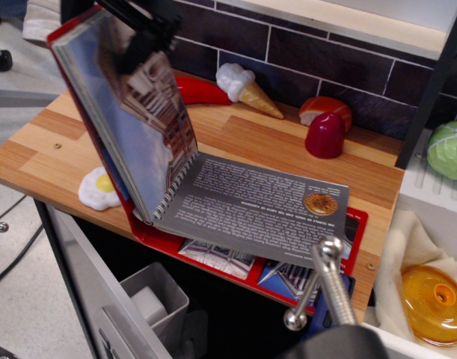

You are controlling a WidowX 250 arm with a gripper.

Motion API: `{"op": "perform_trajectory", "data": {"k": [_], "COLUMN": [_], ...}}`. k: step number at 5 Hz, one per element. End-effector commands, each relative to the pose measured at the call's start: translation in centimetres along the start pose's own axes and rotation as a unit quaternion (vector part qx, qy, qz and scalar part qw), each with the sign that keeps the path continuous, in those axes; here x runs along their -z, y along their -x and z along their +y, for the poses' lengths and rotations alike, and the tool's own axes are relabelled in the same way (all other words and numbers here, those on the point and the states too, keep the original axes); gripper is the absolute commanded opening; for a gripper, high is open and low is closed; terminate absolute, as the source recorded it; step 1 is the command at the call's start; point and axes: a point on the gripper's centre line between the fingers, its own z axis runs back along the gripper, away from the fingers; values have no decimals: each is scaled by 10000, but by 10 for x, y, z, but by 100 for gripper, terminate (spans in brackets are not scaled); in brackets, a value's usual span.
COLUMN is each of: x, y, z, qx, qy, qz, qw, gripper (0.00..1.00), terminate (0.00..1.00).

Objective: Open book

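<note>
The red spiral-bound book (258,209) lies at the front edge of the wooden counter (56,149) and stands open. A grey text page lies flat on the right. The red cover with a stack of pages (131,127) is raised steeply on the left, its building photo facing right. My gripper (142,34), black and blurred, is at the top edge of the raised stack, at the upper left, and seems shut on it. The jaws are hard to make out.
A red toy pepper (206,91) and an ice cream cone (247,88) lie by the brick back wall. A fried egg (97,188) is partly hidden behind the raised cover. A red and orange toy (325,123), a cabbage (446,149), an orange lid (435,303) and a metal handle (321,288) are on the right.
</note>
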Motion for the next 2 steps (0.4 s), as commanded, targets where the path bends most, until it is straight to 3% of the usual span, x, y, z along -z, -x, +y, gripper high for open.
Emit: {"op": "perform_trajectory", "data": {"k": [1, 2], "x": [-10, 0], "y": [-16, -20], "z": [63, 77], "qx": [-116, -163], "qy": [-99, -22], "qz": [-206, -260], "qw": [9997, 9995], "gripper": [100, 100], "terminate": [0, 100]}}
